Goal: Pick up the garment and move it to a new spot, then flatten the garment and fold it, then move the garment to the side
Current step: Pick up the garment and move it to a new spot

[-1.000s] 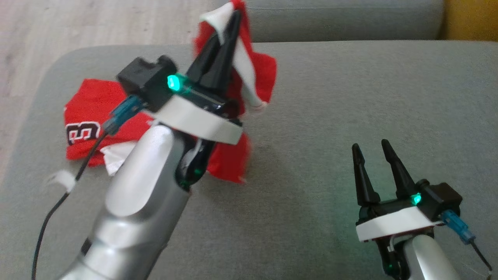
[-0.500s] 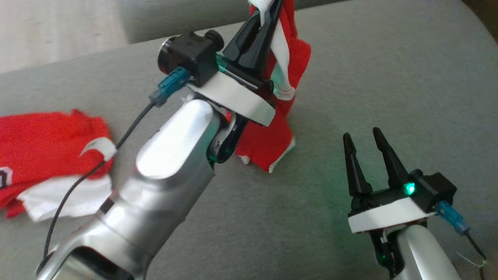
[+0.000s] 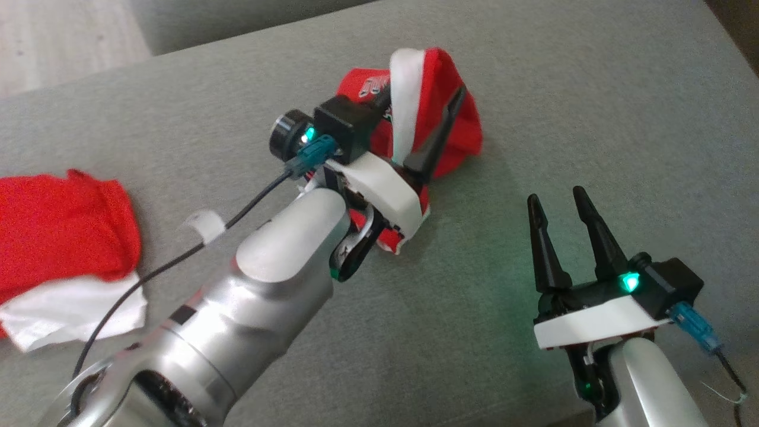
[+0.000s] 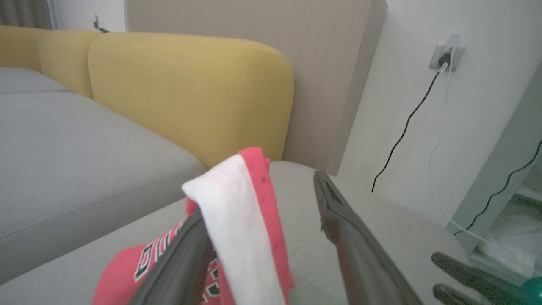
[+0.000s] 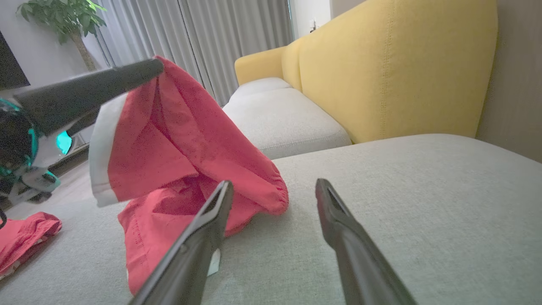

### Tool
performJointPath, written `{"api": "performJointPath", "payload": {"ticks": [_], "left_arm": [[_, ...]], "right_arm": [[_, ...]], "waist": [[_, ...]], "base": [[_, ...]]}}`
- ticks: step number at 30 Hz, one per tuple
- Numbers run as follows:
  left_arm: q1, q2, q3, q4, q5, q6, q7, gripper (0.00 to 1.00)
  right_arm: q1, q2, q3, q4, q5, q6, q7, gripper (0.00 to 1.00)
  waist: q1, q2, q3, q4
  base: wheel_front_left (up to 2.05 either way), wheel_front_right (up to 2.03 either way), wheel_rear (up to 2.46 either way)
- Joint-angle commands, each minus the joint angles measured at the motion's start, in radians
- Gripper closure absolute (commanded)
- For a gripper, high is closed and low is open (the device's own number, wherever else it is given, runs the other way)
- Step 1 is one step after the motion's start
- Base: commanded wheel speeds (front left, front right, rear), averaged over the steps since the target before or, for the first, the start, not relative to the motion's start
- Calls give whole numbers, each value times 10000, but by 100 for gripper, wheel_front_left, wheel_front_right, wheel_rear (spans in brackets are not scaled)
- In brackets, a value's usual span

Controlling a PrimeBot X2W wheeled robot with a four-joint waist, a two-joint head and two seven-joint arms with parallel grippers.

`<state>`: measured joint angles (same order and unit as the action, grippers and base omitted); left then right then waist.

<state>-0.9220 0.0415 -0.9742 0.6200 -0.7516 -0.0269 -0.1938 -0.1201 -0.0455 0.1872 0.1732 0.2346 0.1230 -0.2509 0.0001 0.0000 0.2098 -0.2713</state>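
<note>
My L gripper [image 3: 424, 98]: jaws wide apart, nothing clamped, but the garment [image 3: 465, 136] has its white band draped over one finger. It's heaped on the seat [image 3: 593, 89], mid-far. L arm stretched fwd, angled right. R gripper [image 3: 555, 194]: apart, empty. Heap lies up-left of it, so L is nearer.

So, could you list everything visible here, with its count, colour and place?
crumpled red cloth garment with white trim: one, red and white, cushion's middle
second red and white cloth garment: one, red and white, cushion's left edge
grey fabric sofa cushion: one, grey, under both garments
yellow upholstered backrest: one, yellow, beyond cushion
green potted plant: one, green, far background
left hand: one, dark, open, garment draped on one finger
right hand: one, dark, open, empty, lower right
</note>
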Motion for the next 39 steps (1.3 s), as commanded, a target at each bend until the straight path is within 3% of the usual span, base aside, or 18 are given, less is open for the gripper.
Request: {"api": "performJointPath", "payload": {"ticks": [1,11,22,27,32,39], "left_arm": [[-641,88,-4,-67,-161,-62,291,0],[-440,88,-1712,509,-262,-300,1667,0],[-4,96,-2606,803,252,-27,1715,0],[413,513,-2137,754,194,629,634,0],[1236,1381,-1352,189,170,1585,-494,0],[3343,2670,607,-2351,727,2722,-674,0]], "right_arm": [[-349,-47,195,-325,-63,77,-109,0],[-236,-47,243,-218,53,77,-109,0],[15,-47,-61,-129,73,77,-109,0],[152,-47,-242,-143,113,77,-109,0],[406,-47,-607,-203,-1,77,-109,0],[741,-47,-1114,-339,-379,77,-109,0]], "waist": [[-1,0,-184,298],[-1,0,-690,1039],[-1,0,-1188,2109],[-1,0,-1425,2448],[-1,0,-1605,2992],[-1,0,-1774,3704]], "base": [[0,0,0],[0,0,0],[0,0,0],[0,0,0],[0,0,0],[0,0,0]]}}
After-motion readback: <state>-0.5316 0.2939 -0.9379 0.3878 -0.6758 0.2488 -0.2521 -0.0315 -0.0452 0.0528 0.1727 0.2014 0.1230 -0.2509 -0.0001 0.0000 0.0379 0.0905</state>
